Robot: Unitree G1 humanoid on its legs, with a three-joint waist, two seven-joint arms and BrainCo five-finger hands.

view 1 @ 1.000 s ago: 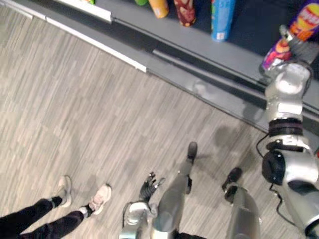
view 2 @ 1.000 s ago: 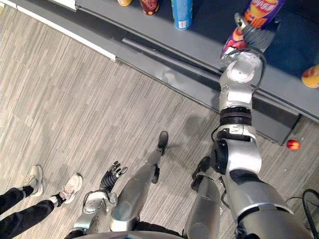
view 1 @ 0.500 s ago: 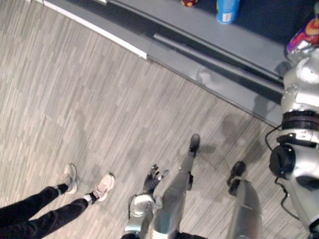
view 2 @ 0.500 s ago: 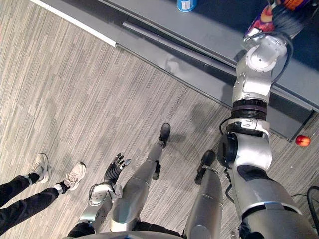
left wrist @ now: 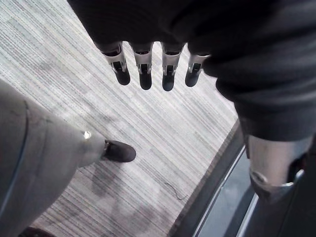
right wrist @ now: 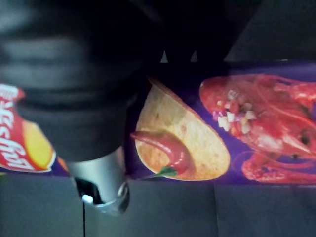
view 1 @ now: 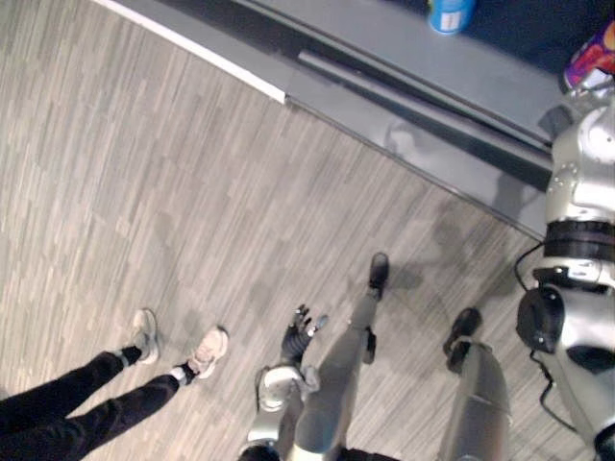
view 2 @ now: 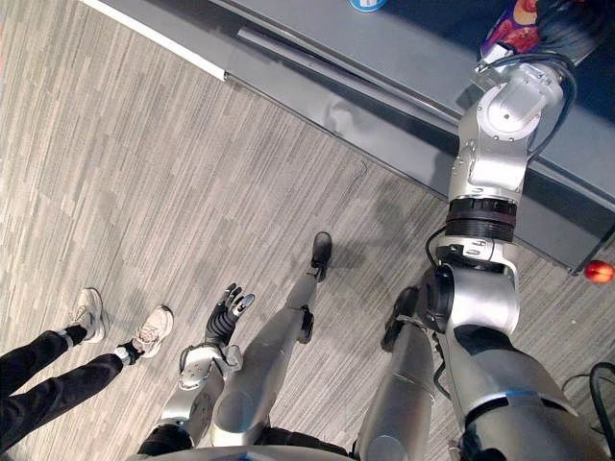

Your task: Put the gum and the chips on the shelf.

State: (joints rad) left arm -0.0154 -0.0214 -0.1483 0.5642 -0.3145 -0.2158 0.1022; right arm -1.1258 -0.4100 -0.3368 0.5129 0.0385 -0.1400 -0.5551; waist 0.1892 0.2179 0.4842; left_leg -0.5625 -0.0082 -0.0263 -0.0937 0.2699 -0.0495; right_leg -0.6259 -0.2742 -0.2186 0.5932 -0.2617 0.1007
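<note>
Up at the grey shelf, the right hand has its fingers wrapped round the purple chips can. Down low over the floor, the left hand hangs with loose fingers, holding nothing. A person's shoes stand nearby.

Purple chips can with red crayfish print, grey streaked floor, blue can, perhaps a red ball.

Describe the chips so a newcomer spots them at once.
Along the far edge of the floor runs a grey shelf; the robot's right arm reaches up to it. The purple chips can is the tube gripped in the right hand. Unlike the blue can standing further left, it is purple, picturing a chip, a red chilli and a red crayfish.
</note>
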